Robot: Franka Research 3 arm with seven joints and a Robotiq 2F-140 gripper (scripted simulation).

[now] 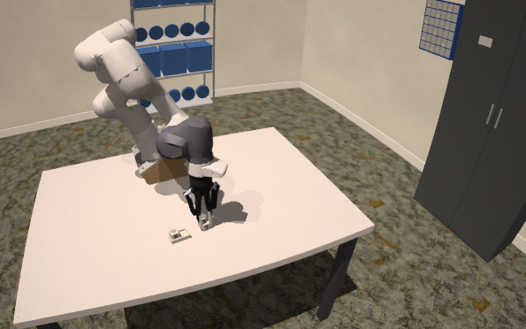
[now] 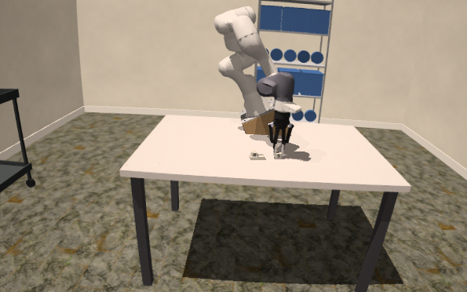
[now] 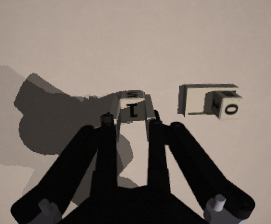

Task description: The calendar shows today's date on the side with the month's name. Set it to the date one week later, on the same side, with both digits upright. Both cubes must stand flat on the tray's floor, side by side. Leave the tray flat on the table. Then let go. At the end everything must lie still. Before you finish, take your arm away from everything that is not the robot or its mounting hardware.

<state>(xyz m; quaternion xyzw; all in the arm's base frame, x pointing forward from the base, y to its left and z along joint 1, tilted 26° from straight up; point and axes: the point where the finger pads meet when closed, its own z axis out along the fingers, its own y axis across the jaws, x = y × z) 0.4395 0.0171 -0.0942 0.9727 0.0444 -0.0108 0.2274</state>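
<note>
Top view, centre of the frame: the tool (image 1: 204, 225) points straight down at the worktop (image 1: 103, 248), its fingers drawn narrow around a small pale cube (image 1: 205, 225) that sits at the fingertips, at or just above the worktop surface; whether the cube touches the surface cannot be told. Just to the left of the tool in this view, apart from it, lies the tray (image 1: 185, 234), flat on the worktop, with a second cube (image 1: 174, 234) standing in its left end and the right end of its floor bare.

Exterior view, centre of the frame: the same arrangement appears from the front, with the tool (image 2: 278, 154) on the right and the tray (image 2: 260, 157) a little to its left, the second cube (image 2: 254, 155) at the tray's left end. The cube (image 2: 278, 155) at the fingertips is too small here to read.

Wrist view: the held cube (image 3: 133, 111) lies in the middle of the frame between the two dark fingers, showing a dark mark like a "1" on its visible face. The tray (image 3: 194, 102) sits to the upper right of the tool (image 3: 133, 119), with the second cube (image 3: 224, 104) at its right end, bearing a mark like a "0". The month's name is not legible in any view.
</note>
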